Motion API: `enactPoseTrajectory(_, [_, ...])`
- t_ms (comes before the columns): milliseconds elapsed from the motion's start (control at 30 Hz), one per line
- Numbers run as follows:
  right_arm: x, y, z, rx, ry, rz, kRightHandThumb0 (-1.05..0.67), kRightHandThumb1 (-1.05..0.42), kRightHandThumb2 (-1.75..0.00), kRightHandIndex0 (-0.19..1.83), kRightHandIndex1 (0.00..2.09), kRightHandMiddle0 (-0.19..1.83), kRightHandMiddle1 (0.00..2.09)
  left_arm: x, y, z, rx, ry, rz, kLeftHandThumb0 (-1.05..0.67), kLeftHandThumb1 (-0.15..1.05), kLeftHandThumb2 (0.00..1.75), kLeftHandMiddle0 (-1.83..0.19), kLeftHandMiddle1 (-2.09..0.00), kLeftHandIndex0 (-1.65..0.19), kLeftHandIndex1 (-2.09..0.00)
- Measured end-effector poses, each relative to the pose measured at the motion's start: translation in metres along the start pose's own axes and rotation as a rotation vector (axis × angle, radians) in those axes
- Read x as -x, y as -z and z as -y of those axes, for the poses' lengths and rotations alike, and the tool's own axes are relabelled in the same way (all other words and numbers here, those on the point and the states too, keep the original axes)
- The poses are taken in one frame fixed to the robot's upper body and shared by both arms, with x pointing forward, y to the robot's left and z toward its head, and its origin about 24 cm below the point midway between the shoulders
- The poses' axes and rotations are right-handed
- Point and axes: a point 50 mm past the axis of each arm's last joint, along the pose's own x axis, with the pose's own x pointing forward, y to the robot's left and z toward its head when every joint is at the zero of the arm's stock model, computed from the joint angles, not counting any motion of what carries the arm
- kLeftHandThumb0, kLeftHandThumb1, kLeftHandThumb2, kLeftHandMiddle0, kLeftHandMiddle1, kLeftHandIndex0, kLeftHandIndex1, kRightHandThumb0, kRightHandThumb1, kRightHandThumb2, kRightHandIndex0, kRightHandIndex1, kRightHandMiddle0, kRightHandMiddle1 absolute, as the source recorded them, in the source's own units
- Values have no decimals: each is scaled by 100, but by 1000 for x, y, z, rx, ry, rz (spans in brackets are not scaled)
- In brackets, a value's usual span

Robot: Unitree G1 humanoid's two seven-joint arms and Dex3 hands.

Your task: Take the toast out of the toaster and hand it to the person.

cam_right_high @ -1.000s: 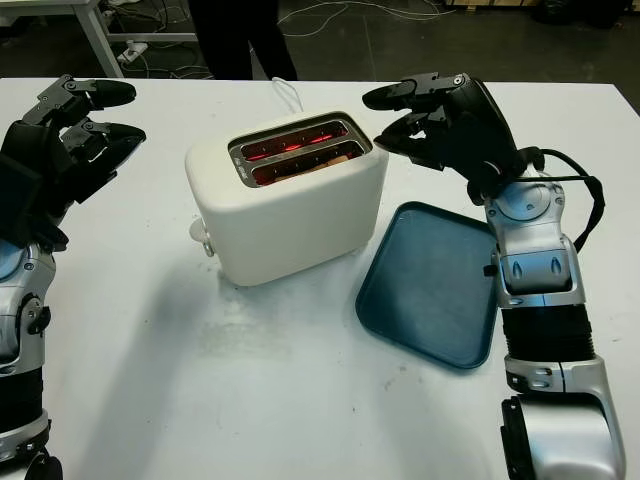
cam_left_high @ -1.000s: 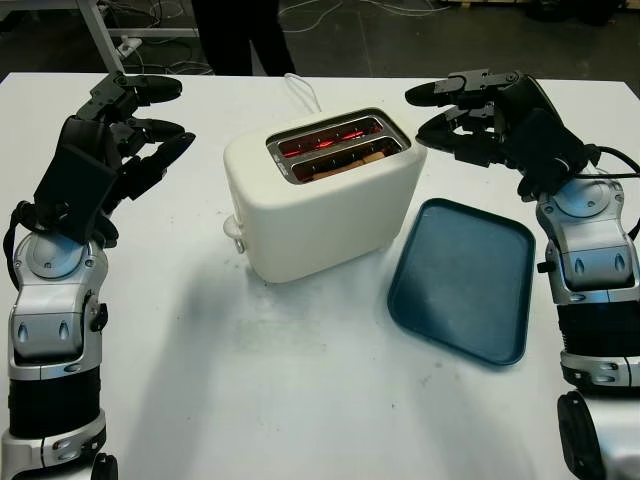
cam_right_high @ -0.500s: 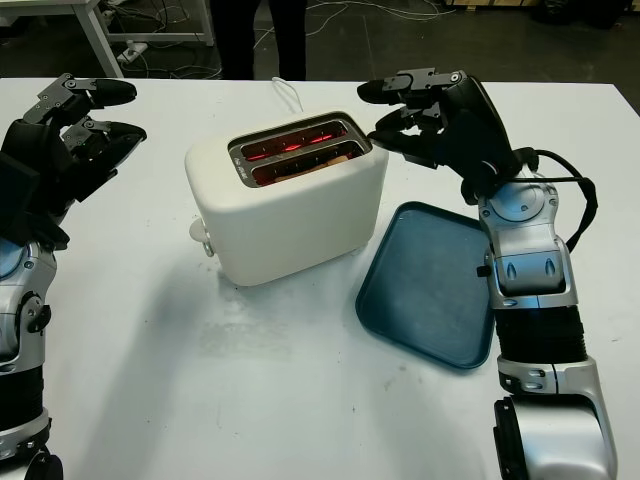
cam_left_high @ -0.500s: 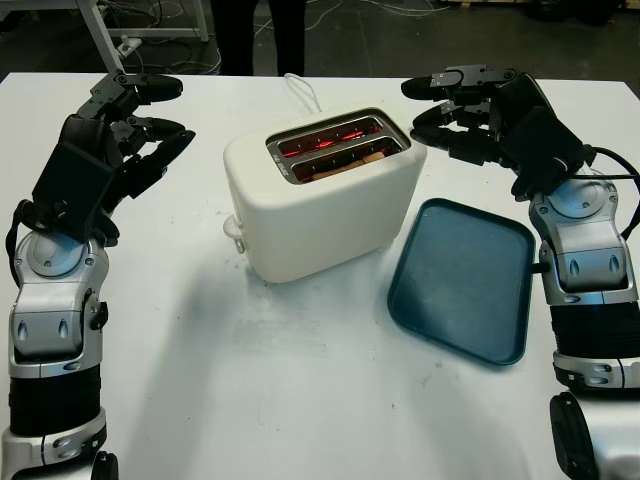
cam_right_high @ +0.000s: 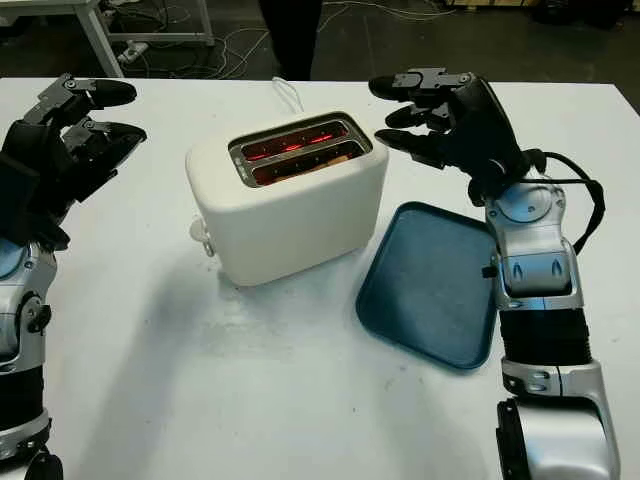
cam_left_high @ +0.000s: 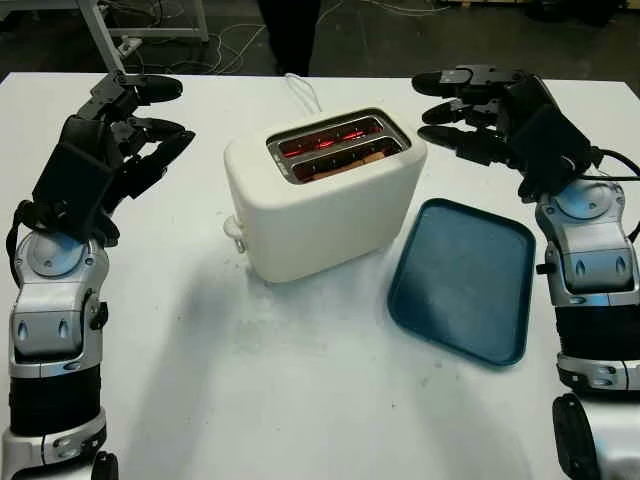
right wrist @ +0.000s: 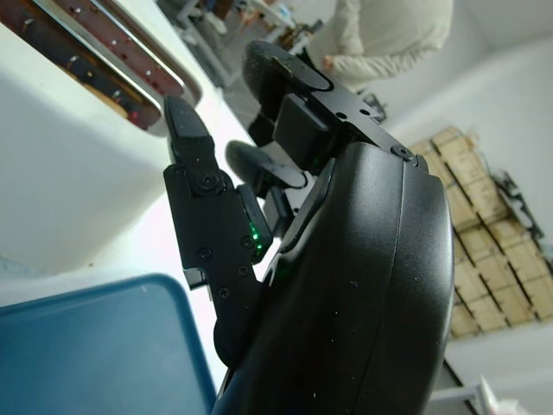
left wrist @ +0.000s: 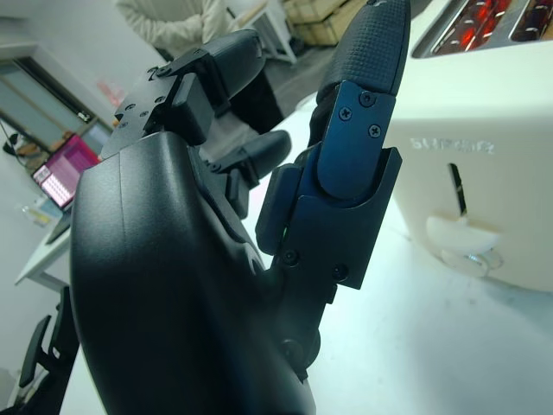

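The white table (cam_left_high: 300, 400) spreads under everything, with the cream toaster (cam_left_high: 325, 205) standing near its middle, its two slots glowing red inside and its lever knob on the end face that looks toward the left arm; the dark blue tray (cam_left_high: 462, 280) lies flat just beside the toaster on the side of the right arm, not touching it; the left hand (cam_left_high: 115, 140) is raised above the table well apart from the toaster's knob end, holding nothing, released; the right hand (cam_left_high: 490, 115) hangs near the toaster's opposite end, above the far edge of the tray, its fingertips (cam_left_high: 432, 108) pointing toward the slots without touching the housing, also released and holding nothing; a person (cam_left_high: 290, 30) stands beyond the toaster at the table's far edge, dark trouser legs showing; the toast (cam_left_high: 352, 160) sits down in the toaster's nearer slot, a pale brown edge just visible between the red elements.
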Motion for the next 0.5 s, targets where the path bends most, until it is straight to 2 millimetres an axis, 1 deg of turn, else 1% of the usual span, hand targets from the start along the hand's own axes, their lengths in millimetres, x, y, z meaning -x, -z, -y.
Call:
enactPoseTrajectory(100, [4, 5, 2, -8, 13, -16, -12, -92, -7, 41, 63, 66, 0, 0, -1, 0, -3, -2, 17, -82, 92, 1, -23, -122, -26, -101])
enactPoseTrajectory(200, [9, 6, 2, -6, 25, -17, -7, -92, -12, 42, 53, 63, 0, 0, -1, -1, -4, -4, 24, -81, 92, 1, -22, -121, -25, -102])
enactPoseTrajectory(333, [11, 8, 3, 4, 35, -24, -6, -92, -12, 48, 42, 63, 0, 1, 0, -1, -8, -8, 21, -81, 92, 2, -22, -121, -23, -102])
enactPoseTrajectory(500, [13, 11, 2, -1, 39, -46, -7, -92, -11, 52, 39, 65, 1, 2, 0, -3, -9, -15, 30, -82, 92, 2, -23, -123, -24, -104])
